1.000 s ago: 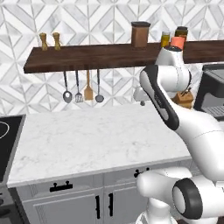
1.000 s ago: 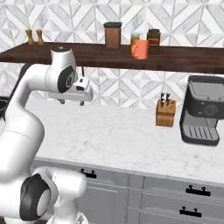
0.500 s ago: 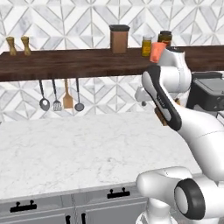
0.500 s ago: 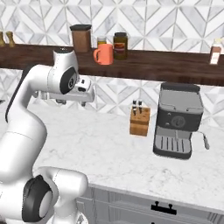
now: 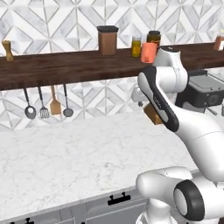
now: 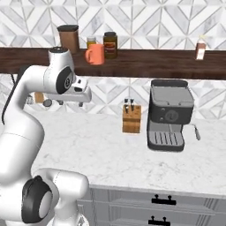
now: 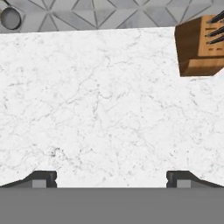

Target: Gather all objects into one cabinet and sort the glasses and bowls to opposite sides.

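jaws wide open and empty over marble counter (image 7: 109, 100); orange mug (image 6: 94, 54) on shelf (image 6: 145, 62) shows no lettering.

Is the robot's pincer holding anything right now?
No, nothing. The pincer is open, its two tips wide apart, with just bare marble counter between them. The orange mug sits on the shelf.

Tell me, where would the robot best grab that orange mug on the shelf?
Probably across the body of the orange mug, coming from the front. It stands upright near the front of the shelf. Its handle points left in the right base view; jars stand close behind and to the right. The gripper is open.
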Motion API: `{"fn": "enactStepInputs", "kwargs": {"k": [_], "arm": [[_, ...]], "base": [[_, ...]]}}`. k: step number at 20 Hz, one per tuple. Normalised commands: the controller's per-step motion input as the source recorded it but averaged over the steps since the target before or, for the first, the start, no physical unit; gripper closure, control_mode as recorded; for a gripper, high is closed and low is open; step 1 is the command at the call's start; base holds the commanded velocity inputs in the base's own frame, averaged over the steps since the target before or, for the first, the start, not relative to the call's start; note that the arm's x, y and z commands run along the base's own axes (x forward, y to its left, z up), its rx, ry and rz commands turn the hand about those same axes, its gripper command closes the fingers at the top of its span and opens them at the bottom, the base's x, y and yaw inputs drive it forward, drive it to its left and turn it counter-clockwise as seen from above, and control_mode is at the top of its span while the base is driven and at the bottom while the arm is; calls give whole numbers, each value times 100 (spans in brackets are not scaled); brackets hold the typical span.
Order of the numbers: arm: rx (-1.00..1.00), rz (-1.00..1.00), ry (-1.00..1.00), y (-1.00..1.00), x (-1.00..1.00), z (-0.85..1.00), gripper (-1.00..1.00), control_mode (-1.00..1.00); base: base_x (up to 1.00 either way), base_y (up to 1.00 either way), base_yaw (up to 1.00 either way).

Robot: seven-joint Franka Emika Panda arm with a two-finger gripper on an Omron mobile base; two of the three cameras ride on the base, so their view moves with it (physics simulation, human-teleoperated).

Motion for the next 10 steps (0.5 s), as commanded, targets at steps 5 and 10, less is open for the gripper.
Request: {"fn": "enactStepInputs", "kwargs": {"k": [5,10], "arm": [[0,0,0,0,0,0,-100,100],[0,0,0,0,0,0,-100,100]], "base": [[17,7,-8],[0,0,0]]}}
